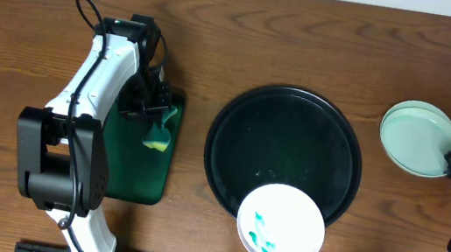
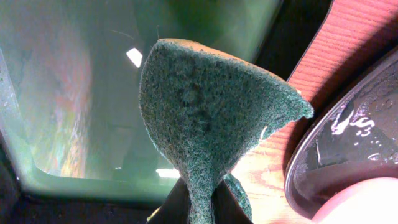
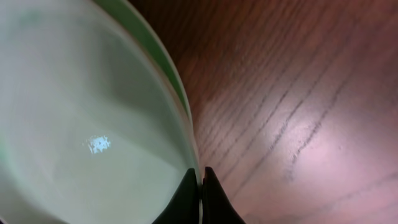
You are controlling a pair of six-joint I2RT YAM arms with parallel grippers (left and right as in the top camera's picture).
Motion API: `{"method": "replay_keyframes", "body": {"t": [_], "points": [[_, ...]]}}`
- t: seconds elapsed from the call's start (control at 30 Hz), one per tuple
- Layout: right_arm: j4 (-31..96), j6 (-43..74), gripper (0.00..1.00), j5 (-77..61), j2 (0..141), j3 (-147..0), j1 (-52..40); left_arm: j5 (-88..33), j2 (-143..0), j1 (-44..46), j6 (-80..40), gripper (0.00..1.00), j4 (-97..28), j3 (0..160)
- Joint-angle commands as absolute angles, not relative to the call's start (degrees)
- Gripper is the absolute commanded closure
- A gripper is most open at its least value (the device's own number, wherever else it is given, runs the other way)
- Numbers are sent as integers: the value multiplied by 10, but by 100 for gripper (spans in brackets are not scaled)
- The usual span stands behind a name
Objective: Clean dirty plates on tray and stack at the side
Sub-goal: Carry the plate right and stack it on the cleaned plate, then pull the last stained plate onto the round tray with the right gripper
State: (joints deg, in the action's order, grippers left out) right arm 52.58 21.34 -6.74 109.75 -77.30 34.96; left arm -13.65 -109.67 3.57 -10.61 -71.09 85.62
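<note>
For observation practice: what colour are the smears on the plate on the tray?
Teal on the plate; clearest in overhead view.

The right gripper (image 3: 200,179), its two dark fingers closed together, pinches the rim of a pale mint plate (image 3: 81,124) that lies over a second plate (image 3: 163,59), whose green edge shows beside it, on the brown wooden table (image 3: 298,112).

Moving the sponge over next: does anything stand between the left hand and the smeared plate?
Nothing visible. Between the left hand with its sponge and the smeared plate lie only bare table and black tray rim.
</note>
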Motion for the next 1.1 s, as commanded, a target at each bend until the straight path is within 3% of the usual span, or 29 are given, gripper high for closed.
{"method": "replay_keyframes", "body": {"t": [0.0, 0.13, 0.17, 0.27, 0.3, 0.37, 0.5, 0.67, 0.8, 0.87, 1.0, 1.07], "points": [[514, 234, 99, -76, 1105, -772, 352, -144, -1093, 34, -101, 93, -713, 853], [496, 233, 98, -76, 1108, -772, 352, -144, -1093, 34, -101, 93, -713, 853], [495, 233, 92, -77, 1108, -772, 351, -144, -1093, 34, -101, 93, -713, 853], [489, 228, 61, -94, 1108, -772, 351, -144, -1093, 34, -101, 93, -713, 853], [488, 228, 31, -97, 1108, -772, 351, -144, -1093, 34, -101, 93, -713, 853], [489, 226, 19, -106, 1108, -772, 351, -144, -1093, 34, -101, 93, -713, 853], [498, 222, 25, -138, 1106, -777, 347, -144, -1093, 34, -101, 93, -713, 853], [543, 216, 23, -160, 1078, -822, 321, -146, -1093, 34, -101, 93, -713, 853], [611, 196, 37, -161, 1028, -873, 275, -146, -1093, 34, -101, 93, -713, 853], [639, 194, 35, -169, 1001, -883, 245, -146, -1093, 34, -101, 93, -712, 853], [710, 187, 21, -183, 957, -883, 166, -146, -1093, 34, -101, 93, -713, 853], [746, 181, 22, -182, 949, -882, 126, -146, -1093, 34, -101, 93, -713, 853]]}}
